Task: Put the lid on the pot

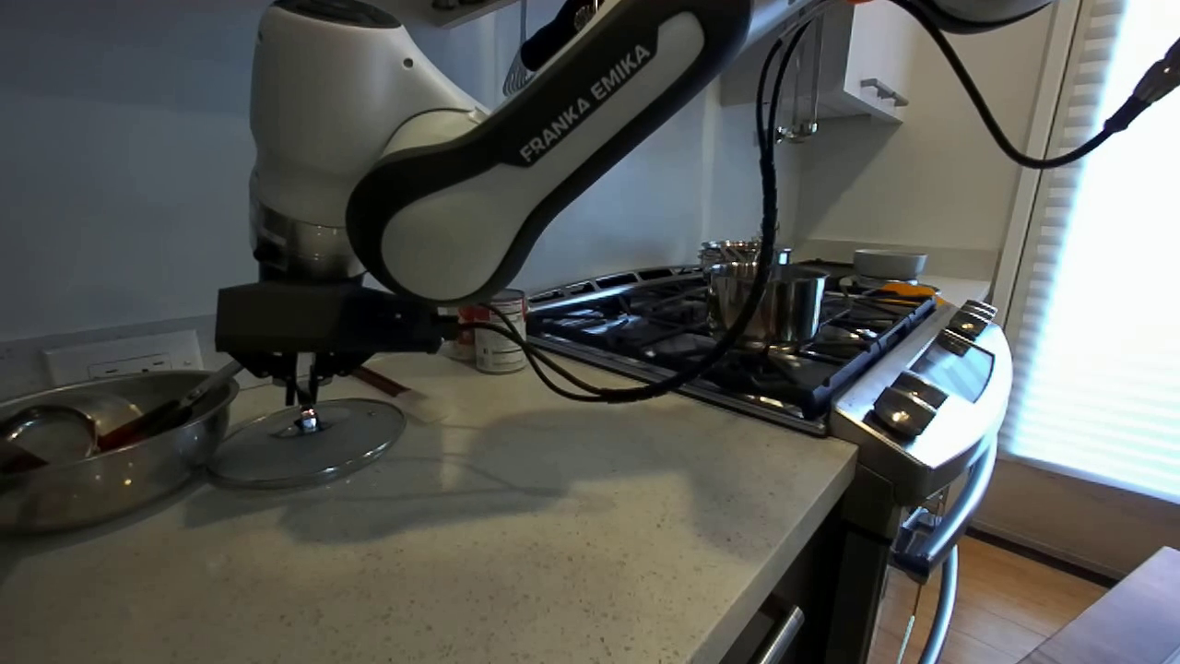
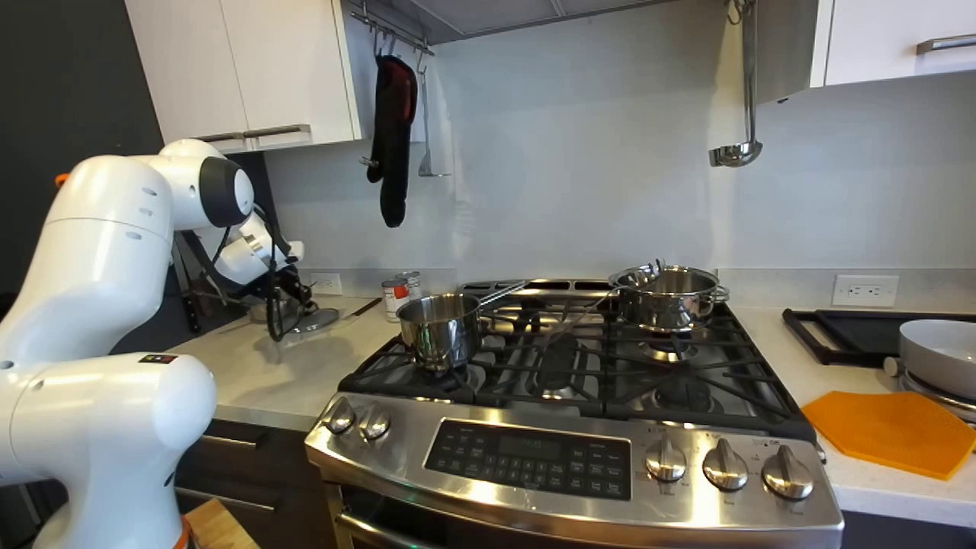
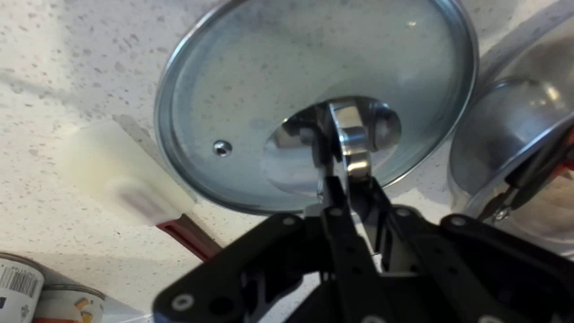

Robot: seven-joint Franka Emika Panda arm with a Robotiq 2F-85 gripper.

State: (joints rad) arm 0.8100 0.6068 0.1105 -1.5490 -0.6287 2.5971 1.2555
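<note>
The lid (image 1: 346,438) is a round clear-glass disc with a metal rim, beside the steel bowl. It fills the upper middle of the wrist view (image 3: 251,85) and also shows in an exterior view (image 2: 319,319). My gripper (image 1: 305,398) points down at the lid's centre. Its fingers (image 3: 343,177) are close together on the shiny metal knob. I cannot tell whether the lid touches the counter. The pot (image 1: 784,309), shiny steel with straight sides, stands uncovered on the front burner nearest the counter. It also shows in an exterior view (image 2: 438,332).
The steel bowl (image 1: 175,461) with utensils stands close against the lid. A red-handled spatula (image 3: 188,235) lies beside it. Tin cans (image 1: 502,337) stand between counter and stove (image 2: 564,358). Another steel pot (image 2: 667,301) sits on a back burner. A cable (image 1: 636,395) hangs from the arm.
</note>
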